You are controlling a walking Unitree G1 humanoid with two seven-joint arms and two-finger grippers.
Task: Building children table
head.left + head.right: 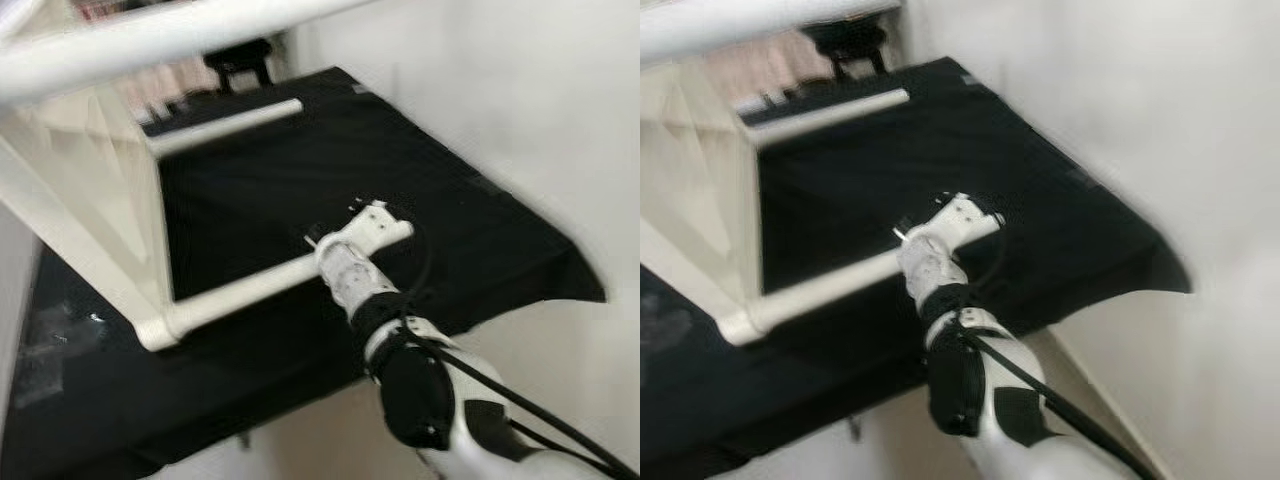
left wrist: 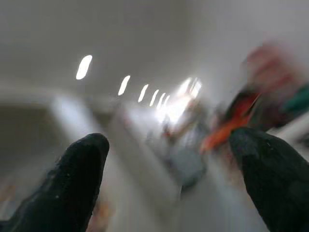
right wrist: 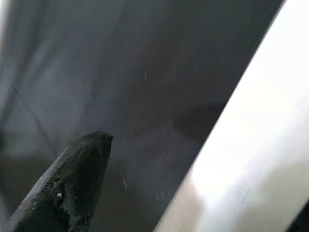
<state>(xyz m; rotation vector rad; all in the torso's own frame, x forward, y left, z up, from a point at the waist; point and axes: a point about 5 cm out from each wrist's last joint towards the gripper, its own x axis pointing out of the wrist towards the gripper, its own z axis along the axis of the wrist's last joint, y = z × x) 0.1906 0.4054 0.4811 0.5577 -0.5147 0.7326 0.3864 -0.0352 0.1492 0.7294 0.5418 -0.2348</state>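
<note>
One white frame [image 1: 120, 230] (two free legs)

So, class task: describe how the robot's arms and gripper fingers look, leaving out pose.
The right arm has a silver-white shell with black padded sections and black cables along it, ending in a white wrist. The left gripper has two long, rounded black fingers. One textured black fingertip of the right gripper is visible.

- Your head views are bright but motion-blurred, and the white frame [image 1: 120, 230] looks washed out.
- Your left wrist view smears ceiling lights [image 2: 83, 66] into streaks.
</note>
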